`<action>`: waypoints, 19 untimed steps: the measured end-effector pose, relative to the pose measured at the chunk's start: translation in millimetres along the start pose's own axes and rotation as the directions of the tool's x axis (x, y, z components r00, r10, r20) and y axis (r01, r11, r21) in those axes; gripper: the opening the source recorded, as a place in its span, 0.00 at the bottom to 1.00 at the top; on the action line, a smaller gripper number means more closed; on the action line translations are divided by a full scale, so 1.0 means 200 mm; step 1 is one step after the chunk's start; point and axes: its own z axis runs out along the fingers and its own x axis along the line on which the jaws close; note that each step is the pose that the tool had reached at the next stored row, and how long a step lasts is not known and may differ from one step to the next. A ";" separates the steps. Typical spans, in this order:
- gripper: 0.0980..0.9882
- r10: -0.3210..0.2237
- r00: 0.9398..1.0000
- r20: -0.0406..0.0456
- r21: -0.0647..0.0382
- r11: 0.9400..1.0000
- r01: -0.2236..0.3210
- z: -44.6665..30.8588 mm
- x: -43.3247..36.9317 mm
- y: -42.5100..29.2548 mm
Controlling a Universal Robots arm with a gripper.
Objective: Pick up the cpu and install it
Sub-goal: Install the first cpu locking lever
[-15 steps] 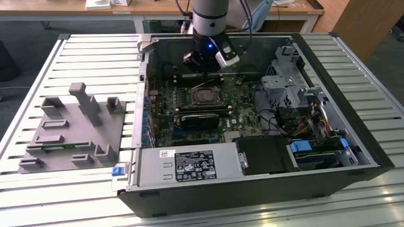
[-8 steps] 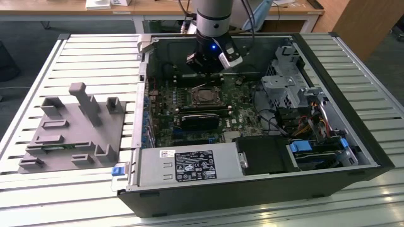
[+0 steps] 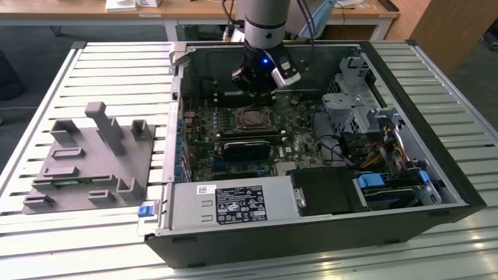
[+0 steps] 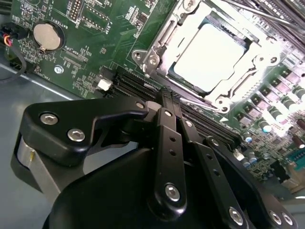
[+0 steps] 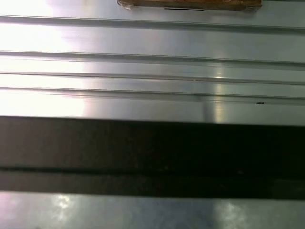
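In the exterior view, an open computer case lies on its side on a slatted metal table, its motherboard facing up. The arm comes straight down from the top of the picture into the case, its silver column upright and the black wrist with a small blue light just above the board's far part. The gripper points downward and hangs a little above the board, just beyond the processor socket as this view sees it. The socket's metal frame surrounds a dark square centre here; the chip itself is too small to make out in this view. Nearer the camera sit a black heatsink block and the grey power supply. On the exterior view's left, well apart from the case, a gray plastic fixture with upright posts stands on the table.

In the second wrist view, the gripper is seen from behind its black linkages, and its fingers come together to a narrow tip with nothing between them, so it is closed and empty. Just past that tip lies the cpu, its bright silver top flat inside the socket, with the metal retention frame lying around its edges. A round coin battery sits on the green board off to one side, and dark memory slots run between the gripper tip and the socket.

In the first wrist view, pale ribbed metal slats run across the picture, with a wide dark band beneath them.
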 end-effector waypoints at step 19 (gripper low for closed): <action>0.01 0.000 1.000 0.000 0.013 1.000 0.000 0.036 -0.007 -0.003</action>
